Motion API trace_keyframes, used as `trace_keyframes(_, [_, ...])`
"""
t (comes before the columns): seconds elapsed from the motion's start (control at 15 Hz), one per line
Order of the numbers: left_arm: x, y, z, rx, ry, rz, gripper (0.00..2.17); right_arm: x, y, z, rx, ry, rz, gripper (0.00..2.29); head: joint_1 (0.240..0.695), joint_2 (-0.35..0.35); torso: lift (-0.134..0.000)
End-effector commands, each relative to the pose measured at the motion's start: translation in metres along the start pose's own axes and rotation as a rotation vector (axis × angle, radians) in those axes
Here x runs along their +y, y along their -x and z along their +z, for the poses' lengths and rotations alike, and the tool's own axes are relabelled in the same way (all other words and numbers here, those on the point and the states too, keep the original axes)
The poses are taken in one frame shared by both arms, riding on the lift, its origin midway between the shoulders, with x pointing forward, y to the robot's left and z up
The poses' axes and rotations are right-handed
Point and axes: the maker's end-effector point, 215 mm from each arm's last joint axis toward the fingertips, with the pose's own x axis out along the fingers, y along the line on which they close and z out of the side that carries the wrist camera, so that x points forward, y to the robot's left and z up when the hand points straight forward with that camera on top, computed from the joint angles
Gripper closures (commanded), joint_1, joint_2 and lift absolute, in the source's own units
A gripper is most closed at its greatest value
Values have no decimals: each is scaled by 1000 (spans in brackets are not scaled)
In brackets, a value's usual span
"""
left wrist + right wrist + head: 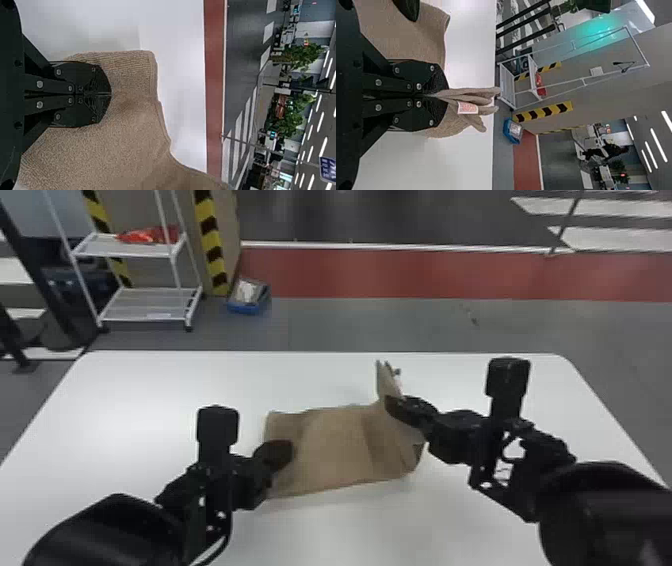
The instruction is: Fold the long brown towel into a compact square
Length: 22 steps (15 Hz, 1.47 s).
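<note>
The brown towel [340,450] lies on the white table as a wide piece, its right end bunched and standing up. My left gripper [286,452] is over the towel's left part; in the left wrist view the gripper [111,94] has its fingers together against the ribbed cloth [130,71], and whether cloth is between them is hidden. At the towel's right end is my right gripper [392,406]. In the right wrist view, that gripper [435,95] is shut on gathered folds of the towel [474,95], which stick out past the fingertips beside a white label [467,108].
The white table [150,390] extends around the towel on all sides. Beyond its far edge stand a white wire shelf [145,305] with a red item [150,235] and a blue box [248,297] on the floor.
</note>
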Motion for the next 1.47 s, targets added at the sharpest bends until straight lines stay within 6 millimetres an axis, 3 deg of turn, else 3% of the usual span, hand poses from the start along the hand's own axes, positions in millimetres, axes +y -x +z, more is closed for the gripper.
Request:
trace_keyframes(0.0, [-19,-3,-3,4,2,-30,1828,28,-13,7,-13,-4,41,1298,695,-17,-125])
trace_keyframes(0.2, [-47,-4,-4,-6,18,-66,1808,44,-19,5,-2,-6,69,1298,695,-4,-125])
trace_keyframes(0.4, [-38,10,28,-76,38,-52,1717,41,-14,2,10,-12,64,1298,695,-9,-125])
trace_keyframes(0.53, [-27,18,40,-102,50,-39,1717,28,-9,5,4,-16,43,1298,695,-4,-125])
trace_keyframes(0.73, [-13,25,29,-81,40,-31,1717,24,-8,15,-9,-11,43,1298,695,-4,-125])
trace_keyframes(0.93, [-12,22,1,-29,47,-37,1720,31,-14,26,-24,-5,58,1298,695,6,-125])
trace_keyframes(1.13, [-15,14,-21,11,56,-48,1720,53,-21,16,5,-7,91,1298,695,23,-125])
trace_keyframes(1.4, [-16,8,-24,21,51,-50,1720,64,-19,-5,73,-14,98,1295,695,40,-125])
